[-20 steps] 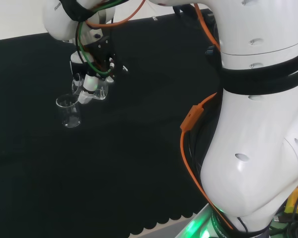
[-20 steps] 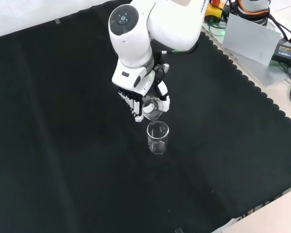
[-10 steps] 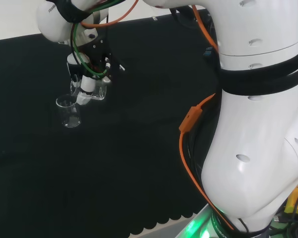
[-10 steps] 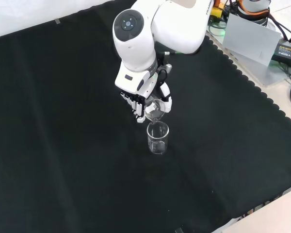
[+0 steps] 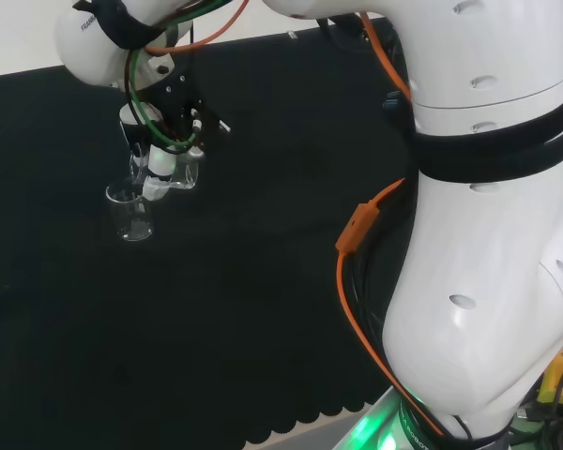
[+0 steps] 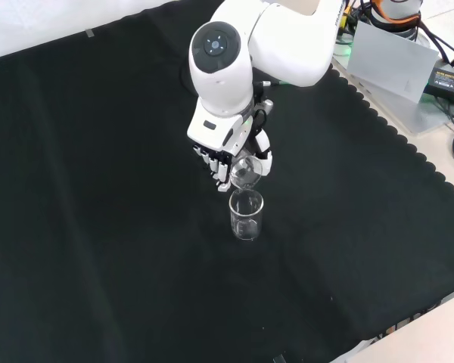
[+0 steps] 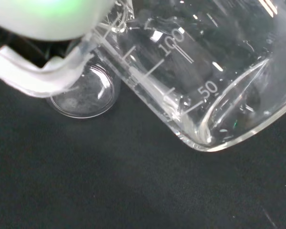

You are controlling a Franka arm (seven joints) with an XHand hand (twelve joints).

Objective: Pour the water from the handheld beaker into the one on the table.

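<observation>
- The black and white robot hand (image 6: 225, 155) is above the tabletop covered with black cloth (image 6: 98, 227), and its fingers (image 6: 210, 160) are curled round a small clear glass beaker with printed scale marks (image 6: 244, 172).
- In the front view, this held beaker is tilted, with its open mouth turned down toward the near side.
- A second clear glass beaker (image 6: 246, 215) stands upright on the cloth, just below the held one in the front view; the lip of the held beaker is directly over its rim, but I cannot tell if the two glasses touch.
- In the head view, the hand (image 5: 159, 155) is at the far left of the scene, under the white arm links (image 5: 479, 216), and the held beaker (image 5: 181, 172) is just to the right of the standing beaker (image 5: 130, 212) and a little higher.
- In the wrist view, the held beaker (image 7: 200, 71) is very close and lies on a slant; the standing beaker (image 7: 85, 94) is seen from above as a round rim behind a blurred white finger (image 7: 43, 71).
- Whether water is in either beaker, or is flowing between them, I cannot tell.
- An orange cable (image 5: 357, 234) runs along the arm in the head view.
</observation>
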